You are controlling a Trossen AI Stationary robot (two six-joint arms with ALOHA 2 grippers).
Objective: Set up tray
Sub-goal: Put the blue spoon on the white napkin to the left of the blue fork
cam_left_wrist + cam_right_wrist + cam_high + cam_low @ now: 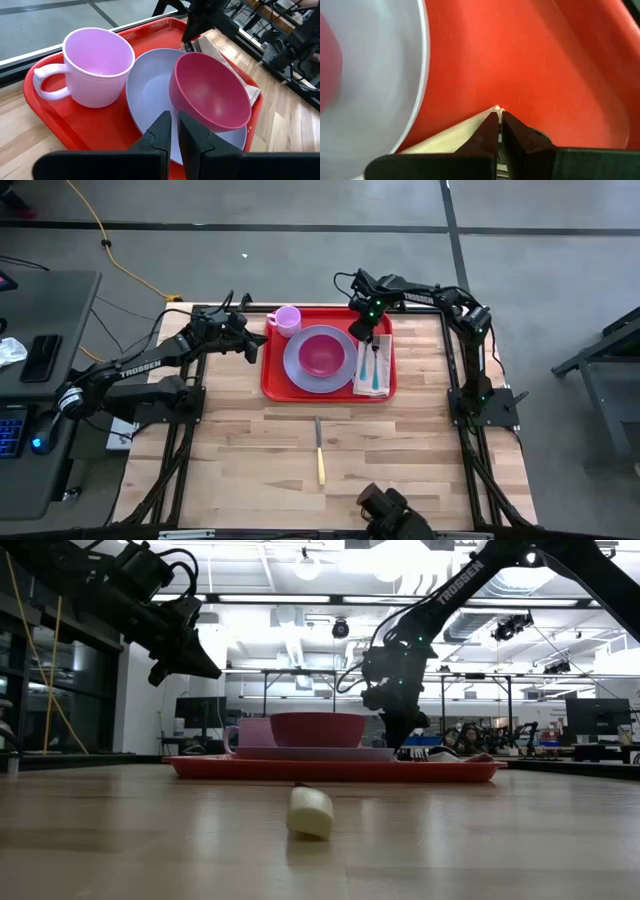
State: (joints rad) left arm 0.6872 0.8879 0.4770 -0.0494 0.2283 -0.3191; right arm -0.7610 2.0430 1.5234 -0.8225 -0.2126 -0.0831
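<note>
The large red rectangular plastic tray (pixel 272 380) with rounded corners and a low rim lies on the pale wooden table (pixel 250 460), toward its far edge, between the two arms. On the tray rests a round lavender plate (pixel 296 365), and inside the plate sits a deep pink bowl (pixel 321 353). At the tray's far corner on the left arm's side stands a pale pink mug (pixel 287 319) with its handle turned away from the plate. Along the tray's other side, beside the plate, lies a white folded napkin (pixel 368 378) carrying cutlery with teal handles (pixel 377 370).

The right gripper (pixel 365 333) is lowered onto the far end of the napkin; its wrist view shows the two dark fingers (pixel 517 137) pressed together with the napkin's pale corner (pixel 492 111) at their tips, over the red tray floor beside the plate's rim. Whether the corner is pinched between them cannot be told; the jaws are clenched.

The left gripper (pixel 256 343) hangs above the table just beside the tray's edge near the mug, its fingers (pixel 160 135) nearly together with only a slim gap, grasping nothing.

Nearer the table's front, well apart from the tray, a knife with a cream-yellow handle (pixel 320 455) lies on the bare wood.
</note>
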